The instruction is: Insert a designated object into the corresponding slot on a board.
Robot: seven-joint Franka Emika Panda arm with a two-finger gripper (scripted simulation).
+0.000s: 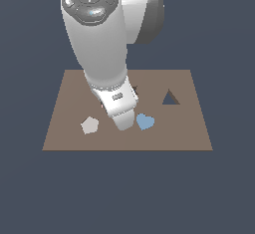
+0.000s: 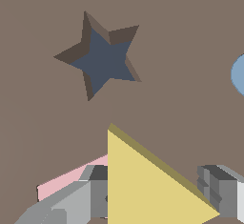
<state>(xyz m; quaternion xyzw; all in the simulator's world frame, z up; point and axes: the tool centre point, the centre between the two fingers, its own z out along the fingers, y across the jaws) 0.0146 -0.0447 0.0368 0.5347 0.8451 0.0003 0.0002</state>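
In the wrist view the designated object, a flat yellow triangle (image 2: 143, 185), fills the space between my gripper's (image 2: 152, 197) grey fingers (image 2: 93, 194). The jaws press against it from both sides. A pink piece (image 2: 71, 178) lies partly under it. The slot, a dark triangular hole (image 1: 170, 98), is in the brown board (image 1: 189, 128) toward the exterior view's right, apart from my hand. In the exterior view my white wrist (image 1: 118, 103) hides the fingers and the triangle.
A dark star-shaped hole (image 2: 102, 58) is cut into the board just beyond the triangle. A blue heart (image 1: 145, 122) lies beside my hand, and a grey pentagon (image 1: 89, 125) lies toward the exterior view's left. Dark floor surrounds the board.
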